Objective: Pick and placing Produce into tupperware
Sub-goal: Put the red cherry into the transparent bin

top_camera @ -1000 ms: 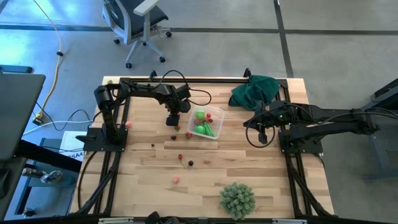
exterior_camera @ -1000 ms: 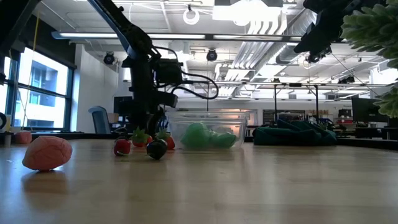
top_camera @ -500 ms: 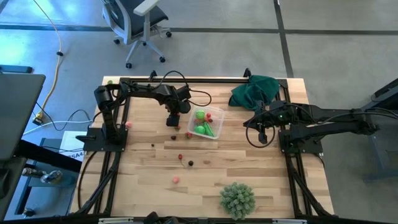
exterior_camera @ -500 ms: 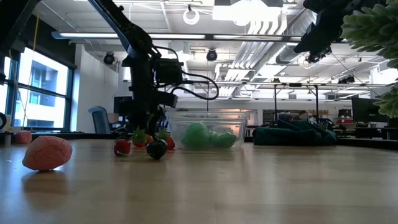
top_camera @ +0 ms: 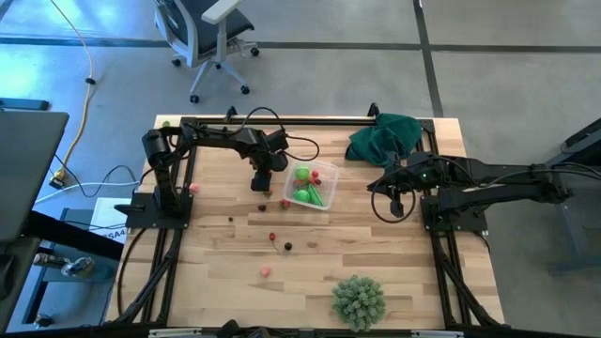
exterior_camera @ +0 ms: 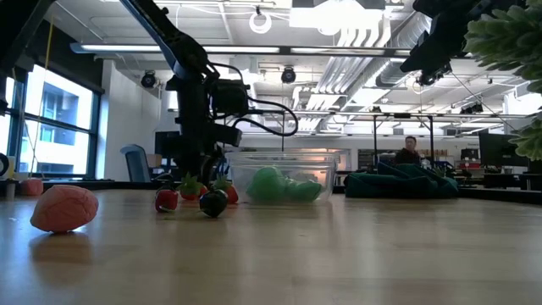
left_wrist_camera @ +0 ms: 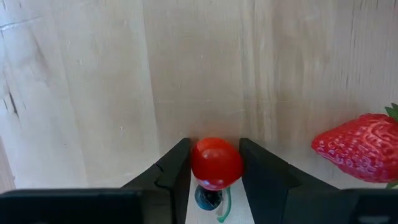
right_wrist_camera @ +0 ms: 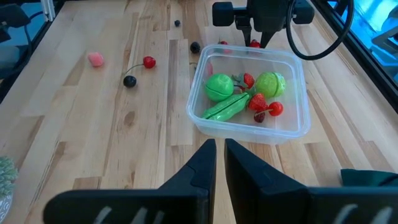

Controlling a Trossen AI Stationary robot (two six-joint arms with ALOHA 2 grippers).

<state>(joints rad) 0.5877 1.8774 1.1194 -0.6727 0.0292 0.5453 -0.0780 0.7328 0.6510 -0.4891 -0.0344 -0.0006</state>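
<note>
The wooden table [top_camera: 376, 272] takes up the lower middle of the high view, with both arms mounted at its sides. A pale-green spiky ball [top_camera: 358, 300] rests near the front edge, and a dark green cloth [top_camera: 385, 136] lies bunched at the far right corner, close behind the right arm.

The tupperware [top_camera: 313, 185], a clear square container with rounded corners, stands in the far middle of the table. Inside it lie two round bright green pieces [right_wrist_camera: 218, 86], a green pod-shaped piece [right_wrist_camera: 225, 107] and several small red pieces [right_wrist_camera: 259, 102].

The left gripper [top_camera: 262, 180] is lowered to the table surface just beside the tupperware, on the container's left side. In the left wrist view, its fingers [left_wrist_camera: 174, 171] press on either side of a small round red tomato [left_wrist_camera: 216, 163], so the jaws stand narrow and closed upon it. A strawberry [left_wrist_camera: 360, 147] lies on the wood near the gripper.

The right gripper [right_wrist_camera: 220, 155] hangs above the table to the right of the tupperware, well apart from it; its two fingers stand almost together with only a thin gap, holding nothing.

Loose produce remains scattered on the wood in front of the container: a pink piece [top_camera: 266, 270], a dark berry [top_camera: 288, 246] and a small red berry [top_camera: 272, 237].
</note>
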